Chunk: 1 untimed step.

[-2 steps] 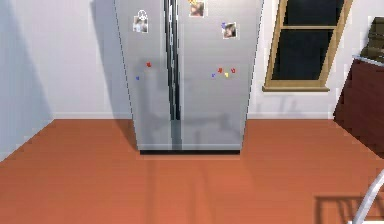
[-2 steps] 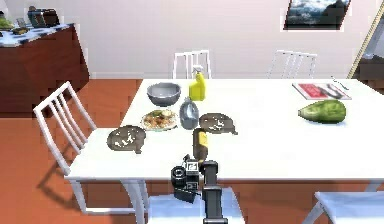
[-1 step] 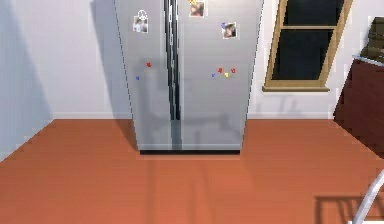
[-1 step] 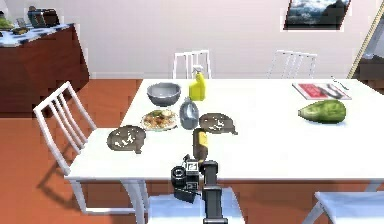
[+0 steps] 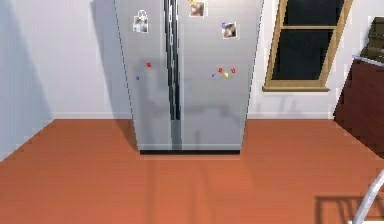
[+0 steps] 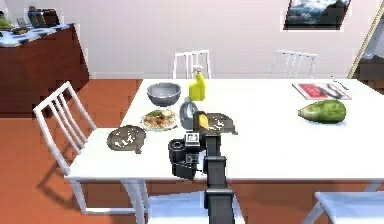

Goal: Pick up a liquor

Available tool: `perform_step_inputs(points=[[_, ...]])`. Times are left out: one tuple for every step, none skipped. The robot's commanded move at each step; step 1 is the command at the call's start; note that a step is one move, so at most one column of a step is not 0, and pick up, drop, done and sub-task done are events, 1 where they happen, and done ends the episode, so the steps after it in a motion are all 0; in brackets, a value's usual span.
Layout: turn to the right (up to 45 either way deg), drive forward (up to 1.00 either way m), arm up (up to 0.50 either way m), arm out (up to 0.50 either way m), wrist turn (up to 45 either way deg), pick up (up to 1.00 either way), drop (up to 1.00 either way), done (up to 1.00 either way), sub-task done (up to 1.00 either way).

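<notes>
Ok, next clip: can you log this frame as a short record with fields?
surface: white table with white chairs around it
on it: grey bowl, yellow bottle, plate of food, green fruit
tool: over the table's near edge; cannot tell whether it holds anything
liquor candidate: the dark bottle just beyond the tool, unconfirmed
ahead: steel fridge, window to its right
</notes>
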Motion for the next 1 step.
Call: perform_step_inputs(points=[[0.0, 0.00, 0.00, 0.00, 0.0, 0.00, 0.00, 1.00, 0.00]])
